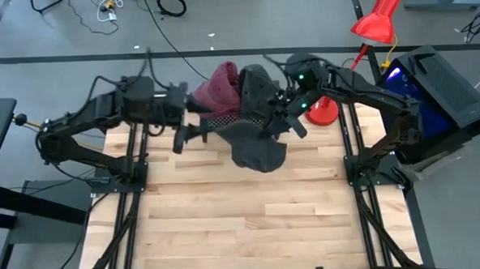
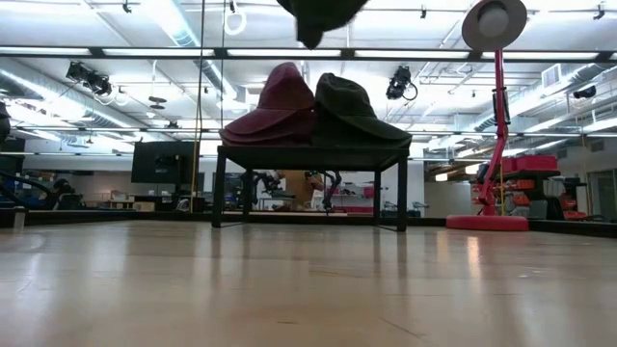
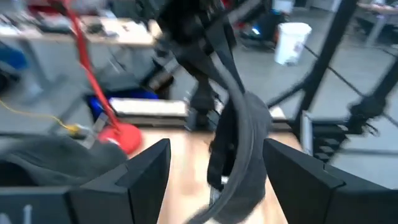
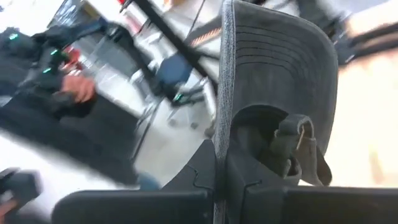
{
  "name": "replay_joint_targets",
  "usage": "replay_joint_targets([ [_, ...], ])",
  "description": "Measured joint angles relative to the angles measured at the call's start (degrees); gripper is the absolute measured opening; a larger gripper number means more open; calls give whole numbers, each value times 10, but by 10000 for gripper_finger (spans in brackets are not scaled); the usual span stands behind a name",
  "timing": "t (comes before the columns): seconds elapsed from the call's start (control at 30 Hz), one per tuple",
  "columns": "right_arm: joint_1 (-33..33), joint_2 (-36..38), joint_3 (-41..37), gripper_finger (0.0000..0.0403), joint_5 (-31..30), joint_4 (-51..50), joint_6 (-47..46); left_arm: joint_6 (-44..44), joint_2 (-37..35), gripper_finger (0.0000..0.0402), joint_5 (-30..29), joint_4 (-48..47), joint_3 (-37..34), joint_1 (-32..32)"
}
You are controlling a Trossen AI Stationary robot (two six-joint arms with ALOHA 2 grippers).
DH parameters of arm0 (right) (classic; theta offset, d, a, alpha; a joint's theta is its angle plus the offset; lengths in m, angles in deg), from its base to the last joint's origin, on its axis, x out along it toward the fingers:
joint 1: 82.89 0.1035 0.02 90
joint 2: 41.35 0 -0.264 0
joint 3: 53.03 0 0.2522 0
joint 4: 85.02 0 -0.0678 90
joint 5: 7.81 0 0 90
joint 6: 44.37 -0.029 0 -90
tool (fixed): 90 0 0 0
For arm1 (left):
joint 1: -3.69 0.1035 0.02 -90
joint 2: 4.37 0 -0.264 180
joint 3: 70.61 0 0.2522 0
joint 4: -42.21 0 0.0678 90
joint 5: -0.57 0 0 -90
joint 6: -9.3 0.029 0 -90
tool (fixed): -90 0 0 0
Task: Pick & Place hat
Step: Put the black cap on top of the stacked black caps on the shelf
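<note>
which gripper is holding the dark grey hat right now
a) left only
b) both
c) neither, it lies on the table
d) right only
d: the right gripper is clamped on the brim of the dark grey hat, while the left gripper stands open with the hat hanging between its fingers, untouched.

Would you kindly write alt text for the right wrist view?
The right gripper is shut on the brim of a dark grey hat, held up edge-on with its inner strap showing. Behind it, blurred, are a wooden table and dark equipment.
</note>
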Motion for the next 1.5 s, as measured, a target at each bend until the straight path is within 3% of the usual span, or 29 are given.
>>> replay_joint_targets([
  [0.23, -20, 26, 0, 9, -99, 97, -19, 70, 0, 263, -59, -1, 55, -1],
  [0.57, -35, 48, 0, 10, -281, 253, -64, 186, 0, 263, -122, -4, 57, -1],
  [0.8, -40, 59, 0, 9, -410, 339, -150, 288, 0, 263, -217, -2, 57, -7],
  [1.0, -40, 60, 0, 8, -451, 401, -220, 366, 19, 251, -302, 19, 56, -24],
  [1.17, -39, 59, 0, 8, -481, 402, -276, 418, 40, 234, -337, 39, 57, -33],
  [1.5, -33, 55, 0, 8, -493, 409, -317, 454, 86, 208, -436, 79, 57, -50],
])
